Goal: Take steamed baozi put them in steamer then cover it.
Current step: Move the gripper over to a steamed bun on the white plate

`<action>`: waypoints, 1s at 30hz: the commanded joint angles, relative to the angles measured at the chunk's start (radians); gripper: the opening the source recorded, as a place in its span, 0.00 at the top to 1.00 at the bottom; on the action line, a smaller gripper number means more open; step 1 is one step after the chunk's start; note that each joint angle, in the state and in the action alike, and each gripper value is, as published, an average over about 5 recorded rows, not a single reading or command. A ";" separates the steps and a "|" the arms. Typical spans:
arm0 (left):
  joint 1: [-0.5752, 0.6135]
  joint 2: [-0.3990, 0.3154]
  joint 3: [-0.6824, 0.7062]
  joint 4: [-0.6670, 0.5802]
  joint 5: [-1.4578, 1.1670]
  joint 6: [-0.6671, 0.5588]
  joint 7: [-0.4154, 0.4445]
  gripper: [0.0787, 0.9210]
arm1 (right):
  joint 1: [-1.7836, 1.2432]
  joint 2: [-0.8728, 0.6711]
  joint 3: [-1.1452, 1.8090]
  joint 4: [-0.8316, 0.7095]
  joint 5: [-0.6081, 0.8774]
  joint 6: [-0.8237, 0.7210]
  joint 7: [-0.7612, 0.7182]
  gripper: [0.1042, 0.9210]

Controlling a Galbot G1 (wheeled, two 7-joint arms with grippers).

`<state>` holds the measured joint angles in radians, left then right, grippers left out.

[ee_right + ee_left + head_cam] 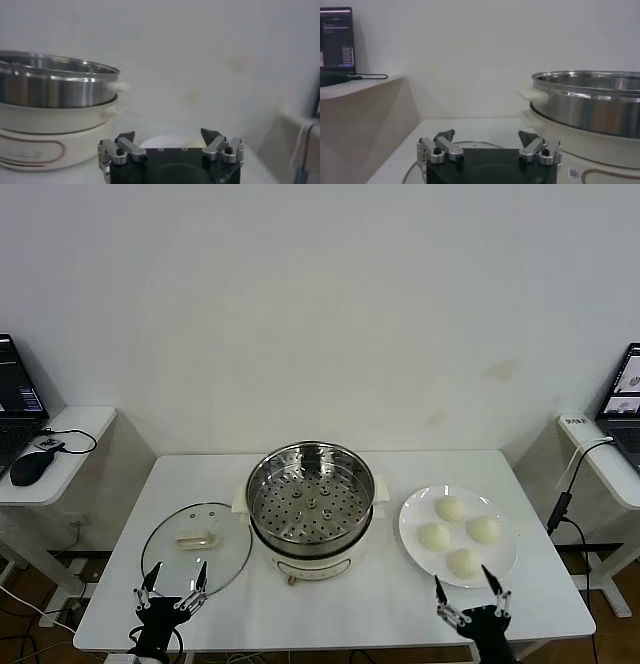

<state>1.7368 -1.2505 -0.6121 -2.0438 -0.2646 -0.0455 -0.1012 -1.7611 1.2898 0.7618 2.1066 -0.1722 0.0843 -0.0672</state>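
Four baozi (481, 529) sit on the plate (412, 529) right of the steamer (310, 496), just ahead of the right gripper (470, 588), the nearer one. Both it and the left gripper (172, 580) stand open and empty.

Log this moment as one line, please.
baozi: four on plate | steamer: empty | cover: on table | left tool, right tool: open, idle

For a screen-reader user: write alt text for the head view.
An open stainless-steel steamer with an empty perforated tray stands mid-table, its glass lid lying flat to the robot's left and four baozi on a white plate to its right. The left gripper and right gripper sit open at the table's near edge, holding nothing.
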 commanded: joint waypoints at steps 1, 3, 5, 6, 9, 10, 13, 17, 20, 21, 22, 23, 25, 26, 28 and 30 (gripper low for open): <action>-0.005 0.002 -0.007 -0.007 0.017 0.029 0.004 0.12 | 0.140 -0.182 0.114 -0.033 -0.209 -0.108 -0.059 0.12; -0.009 0.005 -0.010 -0.005 0.026 0.031 0.005 0.12 | 0.176 -0.232 0.117 -0.054 -0.222 -0.138 -0.095 0.12; -0.012 0.010 -0.011 -0.006 0.038 0.033 0.007 0.12 | 0.224 -0.300 0.116 -0.085 -0.234 -0.177 -0.150 0.12; -0.012 0.013 -0.012 -0.006 0.043 0.035 0.009 0.12 | 0.249 -0.336 0.113 -0.104 -0.240 -0.195 -0.184 0.12; -0.014 0.016 -0.008 -0.009 0.062 0.037 0.013 0.12 | 0.321 -0.437 0.093 -0.172 -0.277 -0.228 -0.303 0.12; -0.016 0.016 -0.006 -0.008 0.068 0.037 0.015 0.12 | 0.346 -0.471 0.083 -0.197 -0.289 -0.232 -0.344 0.12; -0.021 0.015 -0.001 -0.004 0.088 0.035 0.022 0.12 | 0.431 -0.580 0.032 -0.277 -0.301 -0.230 -0.449 0.12; -0.027 0.011 0.005 0.000 0.109 0.031 0.026 0.12 | 0.587 -0.725 -0.116 -0.387 -0.280 -0.210 -0.555 0.12; -0.030 0.007 0.007 0.002 0.127 0.026 0.026 0.12 | 0.717 -0.806 -0.261 -0.439 -0.211 -0.215 -0.627 0.12; -0.030 0.006 0.007 0.003 0.139 0.020 0.027 0.12 | 0.769 -0.827 -0.315 -0.456 -0.182 -0.218 -0.650 0.12; -0.030 0.005 0.007 0.004 0.152 0.013 0.028 0.12 | 0.823 -0.843 -0.373 -0.473 -0.157 -0.220 -0.670 0.12; -0.030 0.004 0.007 0.005 0.164 0.006 0.029 0.12 | 0.878 -0.858 -0.435 -0.491 -0.134 -0.224 -0.689 0.12; -0.031 0.003 0.007 0.008 0.181 -0.002 0.030 0.12 | 0.999 -0.881 -0.572 -0.525 -0.104 -0.234 -0.721 0.12; -0.032 0.003 0.008 0.009 0.183 -0.003 0.030 0.12 | 1.063 -0.889 -0.647 -0.544 -0.090 -0.243 -0.738 0.12; -0.034 0.003 0.008 0.011 0.184 -0.002 0.028 0.12 | 1.178 -0.897 -0.791 -0.577 -0.066 -0.262 -0.768 0.12; -0.038 0.003 0.008 0.012 0.184 -0.001 0.028 0.12 | 1.286 -0.890 -0.926 -0.613 -0.042 -0.280 -0.796 0.12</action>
<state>1.6979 -1.2490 -0.6054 -2.0306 -0.1135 -0.0383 -0.0731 -0.9374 0.5530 0.3268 1.6604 -0.3047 -0.1449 -0.6791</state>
